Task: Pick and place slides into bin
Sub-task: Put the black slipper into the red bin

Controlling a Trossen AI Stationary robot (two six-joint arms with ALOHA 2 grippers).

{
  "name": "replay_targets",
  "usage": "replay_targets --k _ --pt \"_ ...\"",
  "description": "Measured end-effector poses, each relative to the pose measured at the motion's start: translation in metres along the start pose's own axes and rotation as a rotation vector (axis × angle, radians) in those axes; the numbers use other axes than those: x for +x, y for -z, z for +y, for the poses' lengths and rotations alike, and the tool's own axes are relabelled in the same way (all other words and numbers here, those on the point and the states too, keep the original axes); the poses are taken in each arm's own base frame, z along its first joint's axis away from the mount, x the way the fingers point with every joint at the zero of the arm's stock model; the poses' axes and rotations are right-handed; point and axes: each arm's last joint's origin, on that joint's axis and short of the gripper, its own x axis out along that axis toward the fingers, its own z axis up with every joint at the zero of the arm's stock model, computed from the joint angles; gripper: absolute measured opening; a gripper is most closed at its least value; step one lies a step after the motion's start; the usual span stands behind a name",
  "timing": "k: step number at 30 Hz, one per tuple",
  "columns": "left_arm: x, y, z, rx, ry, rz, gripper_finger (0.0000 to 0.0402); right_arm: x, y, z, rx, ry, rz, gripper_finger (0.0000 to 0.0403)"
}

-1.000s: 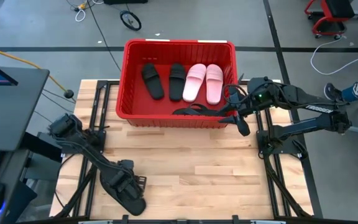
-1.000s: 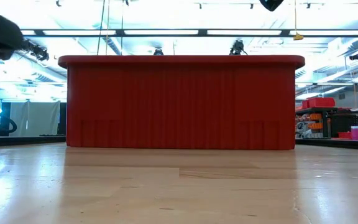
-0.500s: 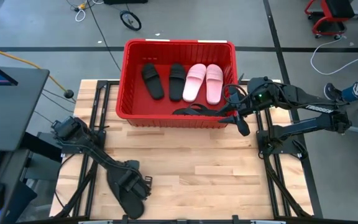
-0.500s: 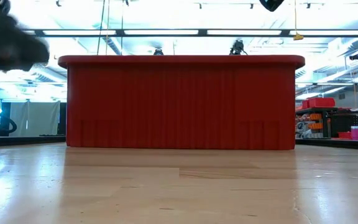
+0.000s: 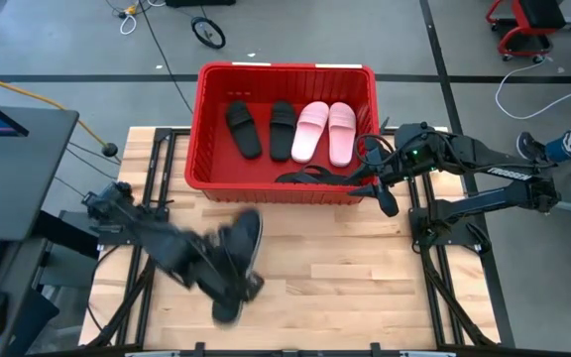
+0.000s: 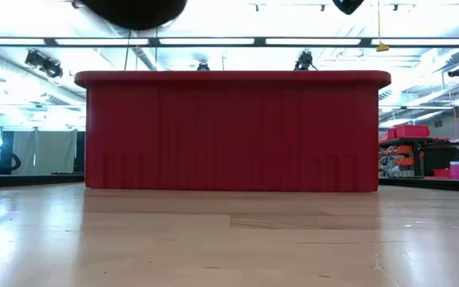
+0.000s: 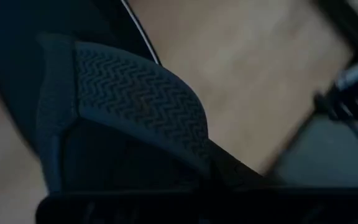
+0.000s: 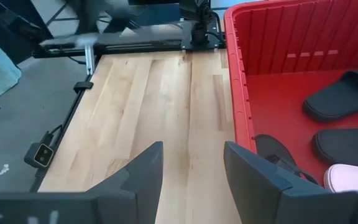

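The red bin (image 5: 285,183) stands at the table's far middle. On its floor lie two black slides (image 5: 263,129), two pink slides (image 5: 326,132) and a black flip-flop (image 5: 310,177). My left gripper (image 5: 228,280) is over the table's near left part, blurred, and shut on a second black flip-flop (image 5: 247,241). In the low view that flip-flop or the gripper shows as a dark shape (image 6: 134,8) high above the tabletop. My right gripper (image 5: 386,201) hangs open just outside the bin's near right corner, with nothing between its fingers (image 8: 151,165). My left gripper carries the black flip-flop lifted clear of the table. In the left wrist view the zigzag-patterned strap (image 7: 142,99) runs down toward the fingers, but the place of contact is lost in the dark at the picture's lower edge.
Bare wooden tabletop (image 5: 345,268) lies between the bin and the near edge. Black arm frames (image 5: 429,233) run along both sides of the table. In the low view the bin's near wall (image 6: 229,131) fills the middle.
My left gripper has risen from the table's near left corner and swung toward the bin, taking the black flip-flop with it. The flip-flop, flat on the table a second ago, is now lifted clear and turned about.
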Motion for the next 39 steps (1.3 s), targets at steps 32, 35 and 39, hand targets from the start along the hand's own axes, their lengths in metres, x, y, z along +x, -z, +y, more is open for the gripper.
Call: replay_targets --k 32,35,39 --pt "0.12 -0.251 0.199 1.117 -0.188 0.304 0.0005 0.0 0.0 0.001 0.189 0.017 0.002 0.0175" --pt "0.149 -0.237 0.197 1.186 -0.161 0.33 0.0005 0.0 0.0 0.0 0.192 0.046 0.0 0.0175" --pt "0.176 -0.221 0.197 1.164 -0.141 0.314 0.0008 0.0 0.0 -0.001 0.192 0.071 -0.003 0.0175"
